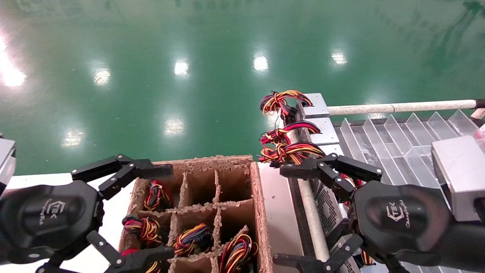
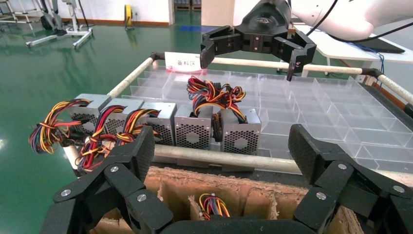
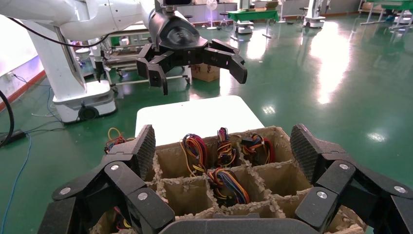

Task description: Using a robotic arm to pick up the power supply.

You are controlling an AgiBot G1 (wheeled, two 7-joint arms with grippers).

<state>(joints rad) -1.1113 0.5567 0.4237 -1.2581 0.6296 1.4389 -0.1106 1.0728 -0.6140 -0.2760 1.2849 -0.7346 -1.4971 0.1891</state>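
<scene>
Glossy green workshop floor (image 1: 212, 57), strip lights mirrored in it; white tabletop (image 1: 110, 223) at near left.

Item 1, left: left gripper (image 1: 113, 212), black hexagonal body with white logo, jointed fingers spread wide, empty, hovering at the left edge of the brown pulp-cardboard divider crate (image 1: 261, 212). Crate cells hold red-yellow-black wire bundles (image 1: 191, 239); the units beneath are hidden.

Item 2, right: right gripper (image 1: 288, 216), same pattern, fingers spread, empty, poised over the row of silver-grey metal power supplies (image 1: 316, 131) with perforated mesh sides, standing on the clear-plastic partitioned tray (image 1: 401, 144).

Step, by judgement: approach, nothing grasped. Next move probably calls for the right arm to descend and straddle one box, clear of its wires.

Views: left wrist view shows the mesh faces, five supplies (image 2: 195, 127) side by side. Right wrist view alone shows the crate cells from the tray side.
</scene>
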